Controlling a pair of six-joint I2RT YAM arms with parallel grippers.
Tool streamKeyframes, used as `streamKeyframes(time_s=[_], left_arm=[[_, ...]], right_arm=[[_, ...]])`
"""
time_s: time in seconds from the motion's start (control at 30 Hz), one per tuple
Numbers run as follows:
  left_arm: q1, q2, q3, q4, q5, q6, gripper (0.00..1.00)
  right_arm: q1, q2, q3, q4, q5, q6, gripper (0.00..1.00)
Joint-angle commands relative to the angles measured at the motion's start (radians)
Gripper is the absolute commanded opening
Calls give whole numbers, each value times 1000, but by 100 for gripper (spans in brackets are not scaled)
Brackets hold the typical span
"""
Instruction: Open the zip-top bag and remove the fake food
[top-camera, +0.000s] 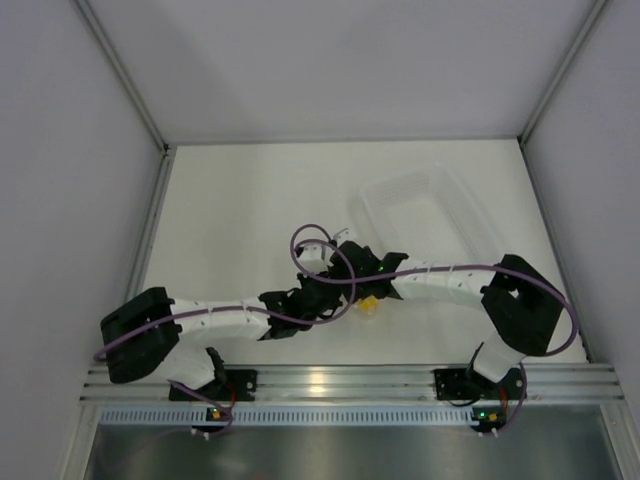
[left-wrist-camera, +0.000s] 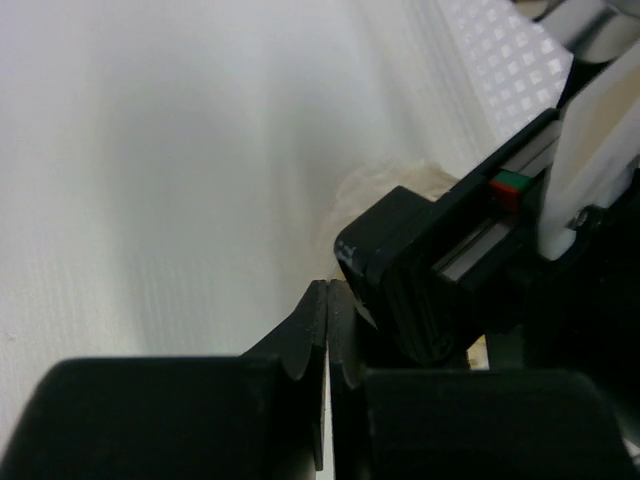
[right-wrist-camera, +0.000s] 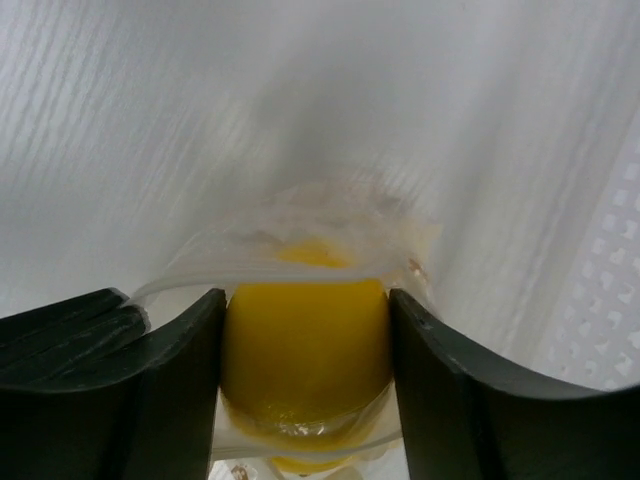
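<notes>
Clamping the slick fake food (right-wrist-camera: 305, 345) in our right gripper (right-wrist-camera: 305, 300), left gripper (left-wrist-camera: 328, 300) closed, we'd pinch the flimsy zip-top bag (right-wrist-camera: 330, 215) just beyond.

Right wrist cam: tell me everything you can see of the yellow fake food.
The fake food is a smooth, bright yellow, lemon-like oval with a slight plastic sheen. It sits clamped between the black fingers of the right gripper, which press on its left and right sides. Clear crinkled film of the zip-top bag drapes over its top and wraps under its base, so it looks still bagged. From above only a small yellow spot shows.
</notes>
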Motion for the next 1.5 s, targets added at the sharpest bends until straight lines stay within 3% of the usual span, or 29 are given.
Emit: streamKeyframes(time_s=[0.0,0.3,0.57,0.7,0.87,1.03,1.13,1.27,1.47], left_arm=[[-2,8,51,65,-15,-8,0],[0,13,49,67,-24,-13,0],[9,-27,28,74,-21,-25,0],[15,-56,-3,126,19,-25,0],[21,-87,-34,188,83,-42,0],[37,-111,-67,258,189,-65,0],[49,-114,-81,257,183,-68,0],[113,-121,-126,254,188,-87,0],[219,-197,-149,145,131,-35,0]], right_arm=[[7,23,-52,-32,-59,26,39],[15,-178,-81,78,-60,1,22],[27,-359,-178,250,-39,-19,20],[28,-433,-235,374,-11,-31,17],[30,-510,-343,654,23,-36,16],[30,-511,-416,891,40,-51,15],[31,-507,-416,975,43,-59,14],[28,-548,-384,968,75,-42,14],[-79,-539,-190,547,167,8,18]])
